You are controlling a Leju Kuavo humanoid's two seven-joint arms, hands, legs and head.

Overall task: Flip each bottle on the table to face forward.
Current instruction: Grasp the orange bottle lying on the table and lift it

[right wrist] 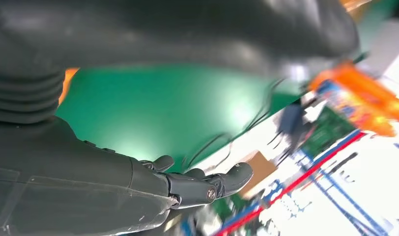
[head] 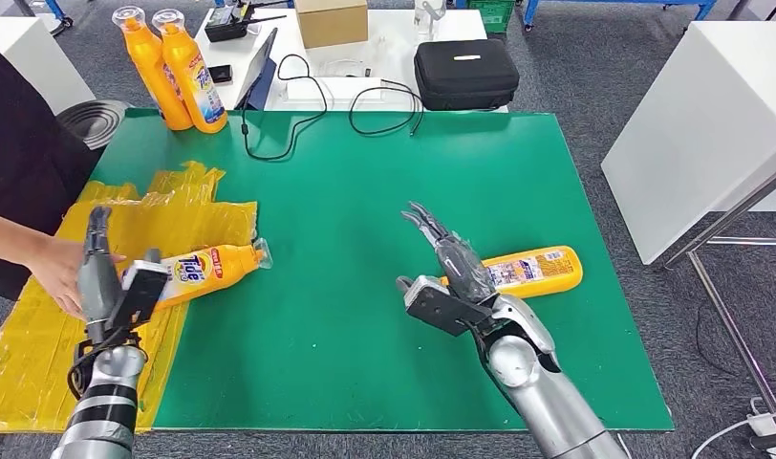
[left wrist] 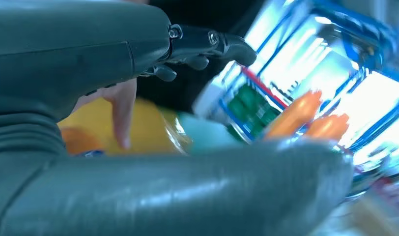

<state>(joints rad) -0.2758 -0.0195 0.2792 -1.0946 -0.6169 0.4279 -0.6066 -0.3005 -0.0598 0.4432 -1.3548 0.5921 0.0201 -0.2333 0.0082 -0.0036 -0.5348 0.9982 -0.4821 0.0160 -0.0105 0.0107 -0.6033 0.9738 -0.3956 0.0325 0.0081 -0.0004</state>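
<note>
Two bottles lie flat in the head view: one (head: 209, 271) left on yellow plastic (head: 40, 354), beside the open left hand (head: 107, 282); another (head: 537, 271) right, near the mat edge (head: 594, 249), behind the open right hand (head: 451, 277). Left wrist view: blurry fingers (left wrist: 207, 42) spread. Right wrist view: fingers (right wrist: 207, 184) spread over green.

Two upright bottles (head: 174, 69) stand at the worktop (head: 365, 191) far left corner. One lying bottle (head: 204, 272) rests near left, partly on plastic sheet (head: 40, 344). Another lying bottle (head: 532, 271) sits near right, behind right robot hand (head: 451, 273).
</note>
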